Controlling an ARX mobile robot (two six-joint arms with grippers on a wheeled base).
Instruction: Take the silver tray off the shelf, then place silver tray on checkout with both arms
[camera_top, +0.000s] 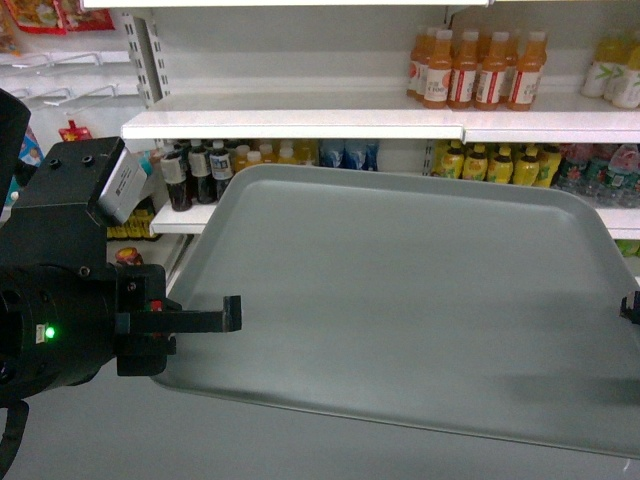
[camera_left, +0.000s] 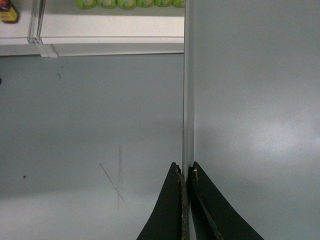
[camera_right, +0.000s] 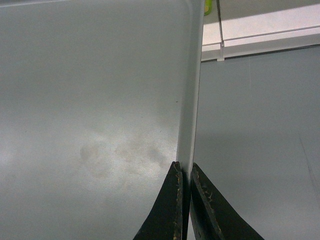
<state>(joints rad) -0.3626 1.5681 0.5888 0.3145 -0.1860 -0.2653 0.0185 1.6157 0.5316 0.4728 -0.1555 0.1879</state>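
The silver tray (camera_top: 420, 290) is a big grey-green rectangle held in the air in front of the shelf (camera_top: 300, 125), off its boards. My left gripper (camera_top: 228, 315) is shut on the tray's left rim. In the left wrist view the gripper (camera_left: 185, 172) pinches the thin rim (camera_left: 188, 100), with the tray's face (camera_left: 250, 100) to the right. My right gripper (camera_top: 630, 305) shows only at the frame's right edge, on the opposite rim. Its wrist view shows the gripper (camera_right: 184, 170) shut on that rim, the tray (camera_right: 90, 100) on the left. The checkout is out of view.
Orange drink bottles (camera_top: 480, 70) stand on the upper shelf board. Dark bottles (camera_top: 200, 170) and green-yellow bottles (camera_top: 500, 160) fill the board behind the tray. Grey floor (camera_left: 90, 125) lies beneath the tray. A low white shelf board (camera_right: 260, 32) runs beyond the tray's far end.
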